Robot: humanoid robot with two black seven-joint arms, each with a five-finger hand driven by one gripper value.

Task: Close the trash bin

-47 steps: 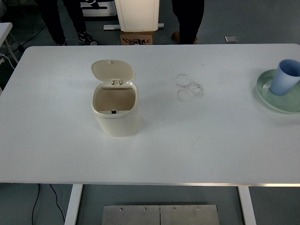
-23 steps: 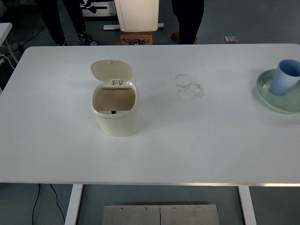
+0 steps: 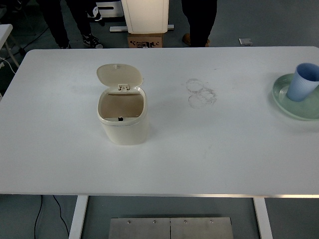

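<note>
A small cream trash bin (image 3: 124,127) stands on the white table (image 3: 199,159), left of centre. Its rounded lid (image 3: 119,75) is swung up and back on the rear hinge, so the brown inside (image 3: 121,106) shows. Only the fingertips of my left hand appear in the head view, at the top edge.
At the right edge a pale green plate (image 3: 283,94) carries a light blue cup (image 3: 304,82). Faint ring marks (image 3: 200,92) stain the table near the middle. Beyond the far edge stand people's legs (image 3: 199,22), a cardboard box (image 3: 145,40) and a white stand (image 3: 145,15).
</note>
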